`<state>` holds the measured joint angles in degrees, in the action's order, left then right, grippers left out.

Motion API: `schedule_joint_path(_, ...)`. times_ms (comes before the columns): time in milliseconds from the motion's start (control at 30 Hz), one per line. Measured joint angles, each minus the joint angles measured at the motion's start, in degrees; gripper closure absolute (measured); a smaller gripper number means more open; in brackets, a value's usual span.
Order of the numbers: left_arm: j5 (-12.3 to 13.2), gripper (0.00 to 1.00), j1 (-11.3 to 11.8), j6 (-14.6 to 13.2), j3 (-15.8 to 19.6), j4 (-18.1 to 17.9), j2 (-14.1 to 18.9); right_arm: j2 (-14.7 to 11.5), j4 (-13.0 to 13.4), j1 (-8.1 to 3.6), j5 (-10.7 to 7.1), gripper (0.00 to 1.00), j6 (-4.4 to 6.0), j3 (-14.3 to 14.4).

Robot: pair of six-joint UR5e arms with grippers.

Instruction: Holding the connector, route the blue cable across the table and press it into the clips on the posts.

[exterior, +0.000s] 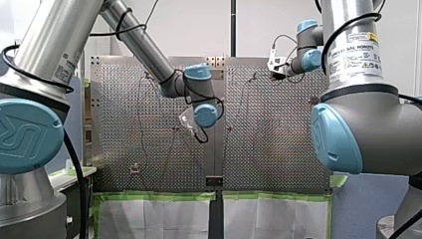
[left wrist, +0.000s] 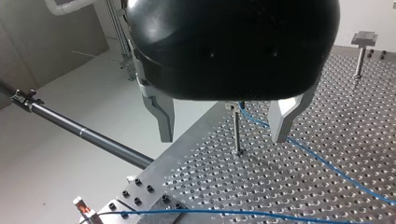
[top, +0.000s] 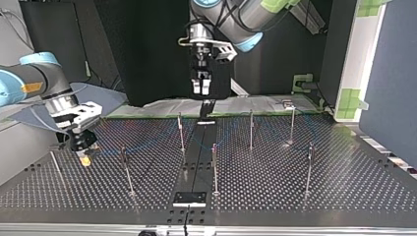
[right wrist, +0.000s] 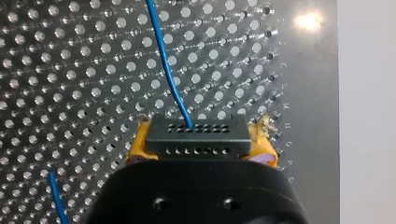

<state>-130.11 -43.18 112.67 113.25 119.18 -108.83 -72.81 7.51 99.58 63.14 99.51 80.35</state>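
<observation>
My right end effector [right wrist: 201, 145], clamped on the black rectangular connector [right wrist: 196, 136] at the top view's left, trails the thin blue cable [right wrist: 160, 56] across the perforated metal bench [right wrist: 70, 70]; next, my open left end effector [left wrist: 223, 122], above a slim clip-topped post [left wrist: 237, 135], should probably press it in.

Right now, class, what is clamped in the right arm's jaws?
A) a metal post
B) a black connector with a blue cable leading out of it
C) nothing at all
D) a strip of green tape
B: the right wrist view shows the black connector clamped between the yellow pads of the right jaws, with the blue cable leading out of it.
</observation>
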Motion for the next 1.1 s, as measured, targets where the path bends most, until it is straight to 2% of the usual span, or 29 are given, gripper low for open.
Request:
schedule_joint_path(300,0.1,0.0,0.0,0.0,4.2,-4.2,0.0,0.0,-0.2,-0.31,1.79,1.0,0.0,0.0)
schedule_joint_path(1100,0.0,0.0,0.0,0.0,15.7,-15.7,0.0,0.0,-0.1,-0.48,1.91,1.0,-0.16,0.0)
